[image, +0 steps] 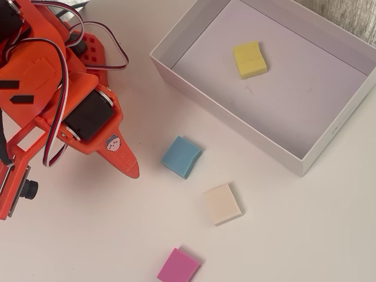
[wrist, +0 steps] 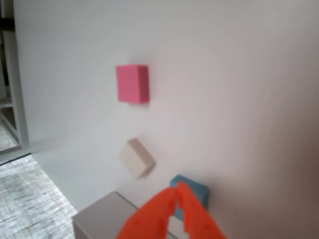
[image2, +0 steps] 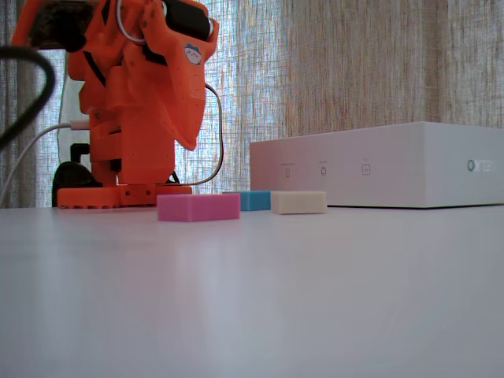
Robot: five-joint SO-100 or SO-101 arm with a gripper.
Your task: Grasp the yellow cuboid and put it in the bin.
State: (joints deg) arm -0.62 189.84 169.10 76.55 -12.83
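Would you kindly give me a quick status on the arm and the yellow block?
Gripper shut, empty, above the table. Yellow block lying in the bin. Nothing in the way.

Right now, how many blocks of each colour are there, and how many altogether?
Yellow block, lying in the white box: 1
Blue block: 1
Cream block: 1
Pink block: 1
Total: 4 blocks

I read no legible text; the bin (image2: 378,173) side wall carries small grey icons and a greenish logo mark, too small; arm (image2: 142,102) bears a cartoon-face sticker
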